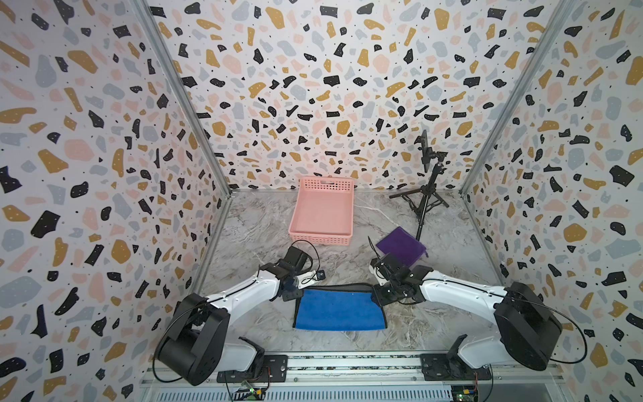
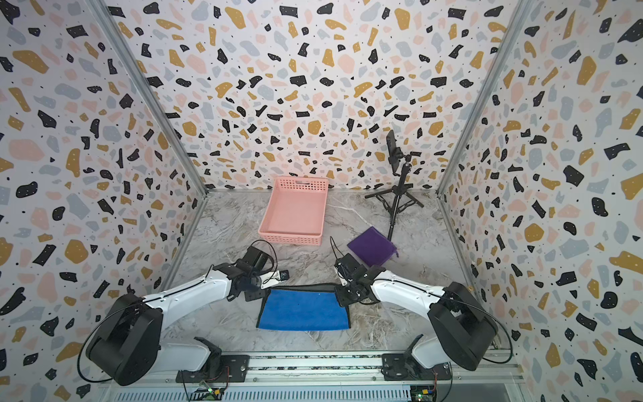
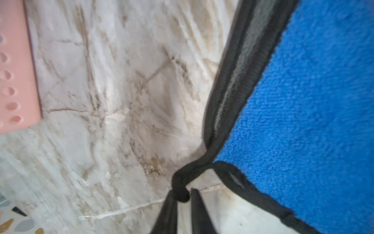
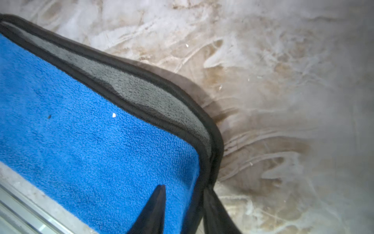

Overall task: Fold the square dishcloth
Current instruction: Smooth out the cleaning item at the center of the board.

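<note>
The left claw (image 3: 182,195) is clamped on the bunched black hem at the far left corner of the dishcloth (image 1: 339,309), probably so it can carry that corner over for the next fold. The blue cloth lies on the bench (image 1: 435,313) between the two arms, seemingly folded once, with grey backing showing along its far edge. The right claw (image 4: 185,187) straddles the far right corner with its jaws apart, not pinching, and would need to close before any lift.
</note>
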You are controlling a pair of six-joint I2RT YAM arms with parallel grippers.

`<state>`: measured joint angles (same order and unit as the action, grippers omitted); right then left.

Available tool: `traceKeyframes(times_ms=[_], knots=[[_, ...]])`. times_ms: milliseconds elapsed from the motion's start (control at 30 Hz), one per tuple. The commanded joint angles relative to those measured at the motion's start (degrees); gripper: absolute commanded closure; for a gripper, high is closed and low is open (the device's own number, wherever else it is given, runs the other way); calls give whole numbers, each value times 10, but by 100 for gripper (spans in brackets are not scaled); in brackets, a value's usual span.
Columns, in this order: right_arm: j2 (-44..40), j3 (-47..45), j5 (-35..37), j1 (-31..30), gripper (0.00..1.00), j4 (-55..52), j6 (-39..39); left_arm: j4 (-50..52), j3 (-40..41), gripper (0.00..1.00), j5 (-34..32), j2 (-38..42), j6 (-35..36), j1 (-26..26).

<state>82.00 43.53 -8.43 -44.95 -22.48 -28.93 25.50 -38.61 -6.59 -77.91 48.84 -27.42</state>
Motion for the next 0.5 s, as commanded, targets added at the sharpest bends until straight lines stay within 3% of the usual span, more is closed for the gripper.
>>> traceKeyframes(times_ms=[0,233,467], knots=[[-9,-4,-13,3,76,9,-1,7,-20,100,38,6,-6,1],[-34,-13,-5,3,86,5,2,32,-34,100,55,27,-11,2],[-55,-11,-7,3,92,-5,9,32,-13,100,-12,64,10,2]])
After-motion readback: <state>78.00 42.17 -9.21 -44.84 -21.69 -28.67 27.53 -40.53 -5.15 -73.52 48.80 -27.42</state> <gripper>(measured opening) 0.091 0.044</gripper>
